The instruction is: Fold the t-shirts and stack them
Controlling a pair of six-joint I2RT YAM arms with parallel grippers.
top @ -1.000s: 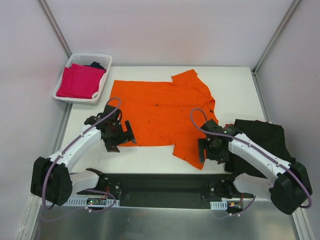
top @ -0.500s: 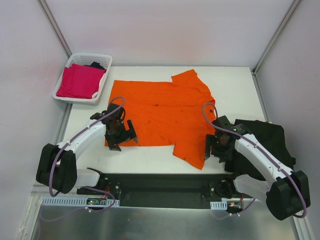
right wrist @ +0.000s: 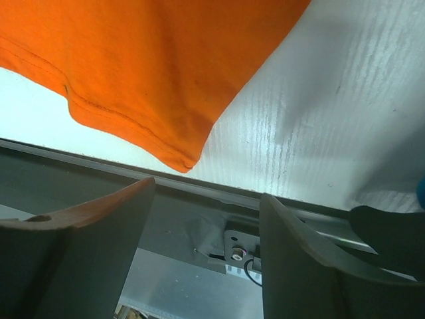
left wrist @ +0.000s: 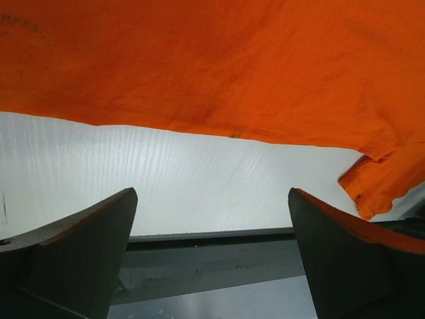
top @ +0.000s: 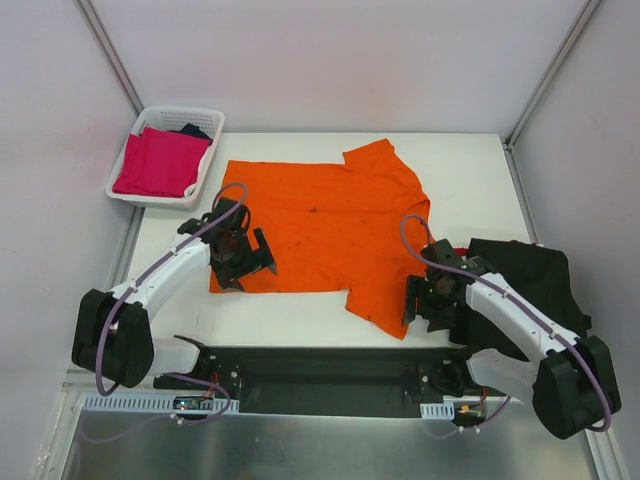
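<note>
The bright orange t-shirt lies spread flat in the middle of the white table. My left gripper is open over the shirt's near left corner. In the left wrist view the orange hem runs beyond the open left gripper, with nothing between the fingers. My right gripper is open just right of the shirt's near right corner. That orange corner shows ahead of the empty right gripper. A black t-shirt lies crumpled at the right. A magenta-pink t-shirt sits folded in the basket.
The white lattice basket stands at the far left corner, a dark cloth behind the pink one. The table's near edge and the dark mounting rail run close below both grippers. Black cloth edges the right wrist view.
The left gripper has shifted slightly away from the near edge, onto the shirt's corner. The right gripper has shifted a little beside the shirt's near right corner and its jaws have narrowed somewhat.
</note>
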